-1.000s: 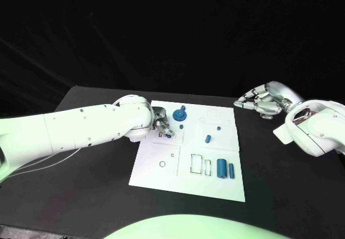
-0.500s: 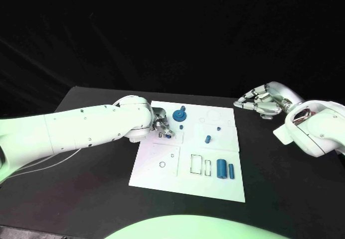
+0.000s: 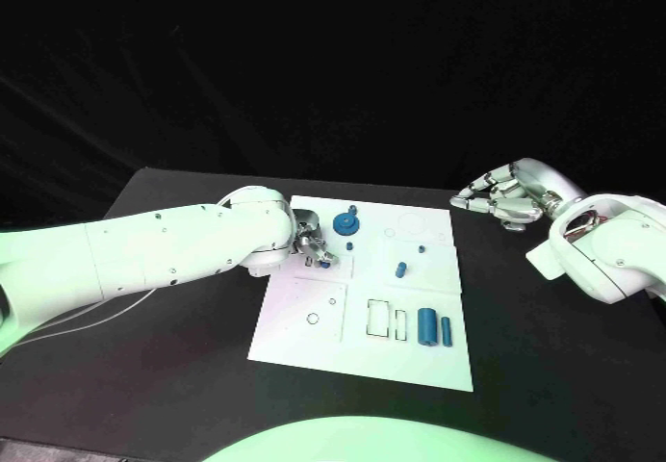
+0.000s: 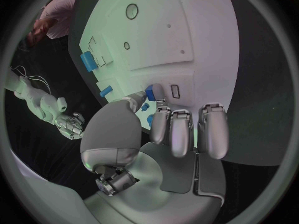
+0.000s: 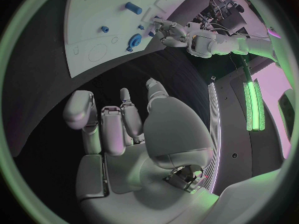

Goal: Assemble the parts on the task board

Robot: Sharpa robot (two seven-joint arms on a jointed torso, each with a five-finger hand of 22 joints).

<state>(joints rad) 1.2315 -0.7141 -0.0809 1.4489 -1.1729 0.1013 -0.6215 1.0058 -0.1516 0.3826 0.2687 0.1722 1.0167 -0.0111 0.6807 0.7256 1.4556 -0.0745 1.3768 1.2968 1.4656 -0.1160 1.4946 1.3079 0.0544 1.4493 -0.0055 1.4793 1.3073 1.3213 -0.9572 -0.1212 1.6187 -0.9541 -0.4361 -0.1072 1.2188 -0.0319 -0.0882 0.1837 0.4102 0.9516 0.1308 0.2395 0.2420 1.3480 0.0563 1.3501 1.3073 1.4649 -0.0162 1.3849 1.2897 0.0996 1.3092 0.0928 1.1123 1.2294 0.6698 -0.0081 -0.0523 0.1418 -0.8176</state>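
Observation:
The white task board (image 3: 308, 337) lies mid-table. My left hand (image 3: 311, 244) hovers low over the board's left part and pinches a small blue part (image 4: 149, 91) between thumb and a finger, close to a small rectangular slot (image 4: 175, 90). A round blue part (image 3: 345, 224) stands just beyond that hand. A small blue peg (image 3: 402, 269) stands mid-board, and a blue cylinder (image 3: 429, 325) lies near the front right beside a thin blue bar (image 3: 447, 329). My right hand (image 3: 499, 201) hangs off the board's far right corner, fingers loosely apart and holding nothing.
Outlined recesses (image 3: 379, 317) mark the board's front half, with a small ring outline (image 3: 314, 317) to their left. Black table (image 3: 166, 366) surrounds the board on all sides. My left forearm (image 3: 166, 250) reaches across the table's left side.

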